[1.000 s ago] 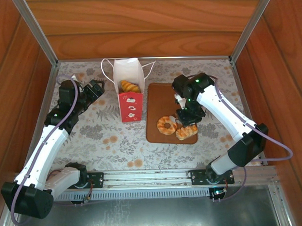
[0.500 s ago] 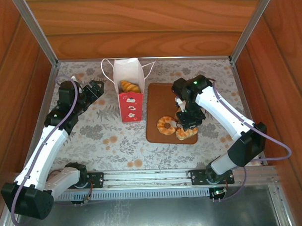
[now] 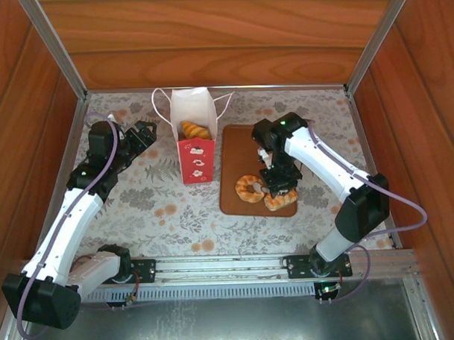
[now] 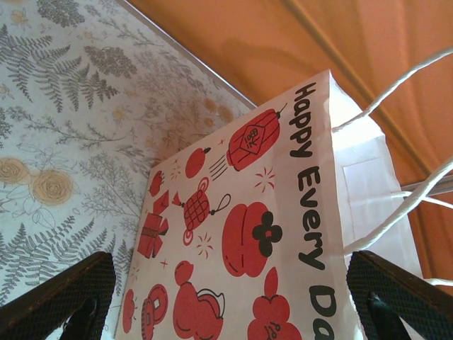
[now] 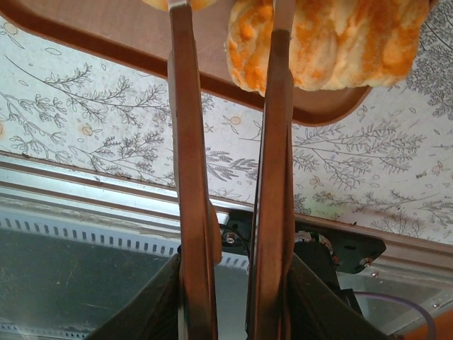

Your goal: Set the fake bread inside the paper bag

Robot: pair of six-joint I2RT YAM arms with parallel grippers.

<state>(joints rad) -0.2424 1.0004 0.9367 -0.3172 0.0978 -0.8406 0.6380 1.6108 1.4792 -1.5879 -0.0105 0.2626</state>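
Fake bread [image 5: 333,42]: ring doughnut [image 3: 249,188], braided roll [image 3: 282,202] on brown board [image 3: 234,147]; croissant [image 3: 194,131] in mouth of paper bag [image 3: 196,160].

Right gripper [image 3: 275,188] above doughnut and roll, fingers [image 5: 190,142] parted only slightly, nothing between.

Likely step: grasp roll. Centre over roll, straddle narrow width, close gently. Lift above bag rim, avoid cord handles [image 3: 159,105].

Left gripper [image 3: 147,132] wide open, empty, just beside bag; could steady it.
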